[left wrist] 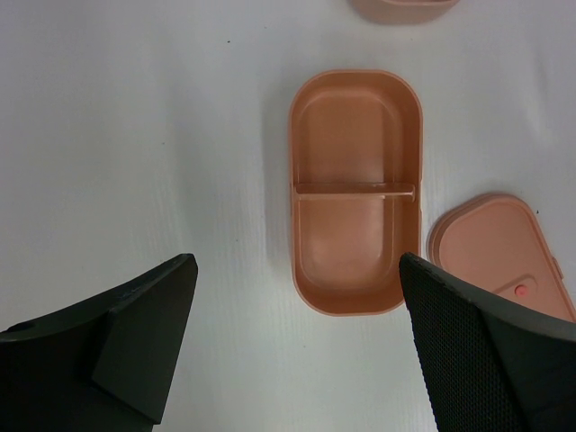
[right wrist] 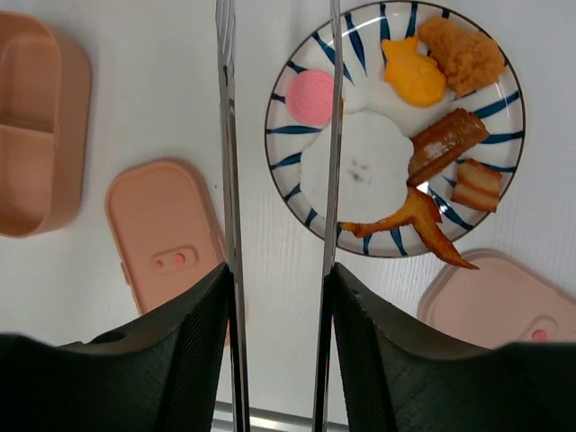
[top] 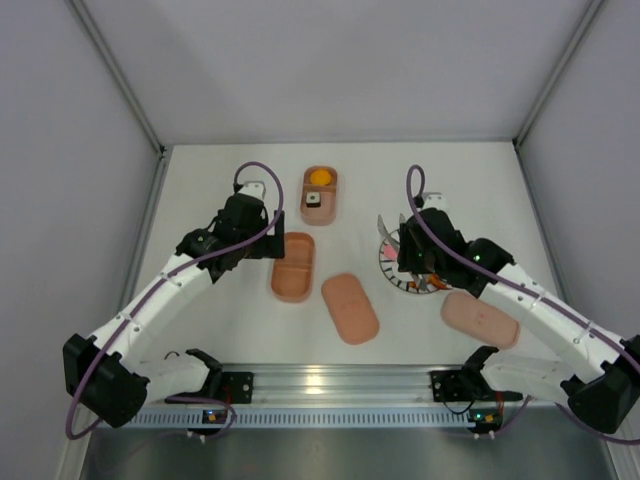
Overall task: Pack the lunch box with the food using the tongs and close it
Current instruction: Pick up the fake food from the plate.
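The lunch box lies in parts. An empty divided tray (top: 293,267) (left wrist: 355,189) sits just ahead of my open left gripper (top: 265,240) (left wrist: 295,270). A second tray (top: 319,194) farther back holds an orange piece and a sushi roll. One lid (top: 349,307) (right wrist: 166,234) lies mid-table, another (top: 480,319) (right wrist: 495,306) at the right. My right gripper (top: 405,255) (right wrist: 279,279) holds the tongs (right wrist: 227,135), whose two arms point over the left side of the striped plate (right wrist: 288,153). The plate carries a pink round (right wrist: 310,96), a white egg (right wrist: 360,162), a sausage (right wrist: 445,144) and other food.
An orange fish-shaped piece (right wrist: 414,76), a brown fried piece (right wrist: 463,49), a bacon piece (right wrist: 475,184) and an orange wing-shaped piece (right wrist: 423,220) also lie on the plate. An aluminium rail (top: 330,380) runs along the near table edge. Grey walls enclose the sides and back.
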